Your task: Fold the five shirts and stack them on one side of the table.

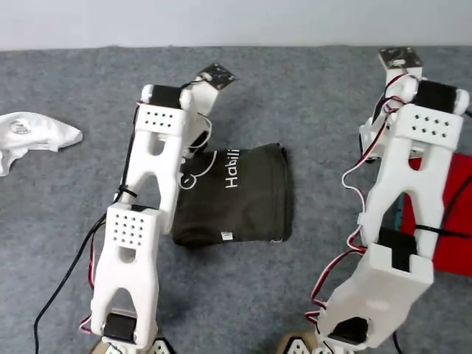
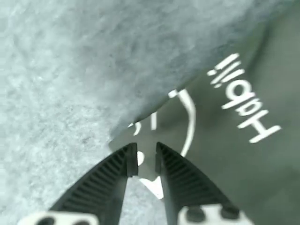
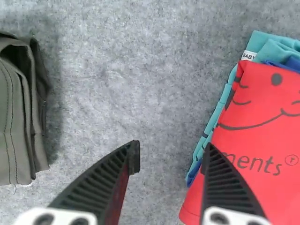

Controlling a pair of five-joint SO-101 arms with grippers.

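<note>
Once your left tool (image 2: 146, 157) pinches the edge of the dark shirt (image 2: 243, 183), lift slowly so it stays folded; your right tool (image 3: 171, 152) hangs spread wide beside the red shirt pile (image 3: 262, 140).

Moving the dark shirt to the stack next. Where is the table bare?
Bare table lies between the dark shirt and the red stack, with the right hand open over it. Another free patch: between the white shirt and the left arm. Crowded where the left hand hovers over the dark shirt.
</note>
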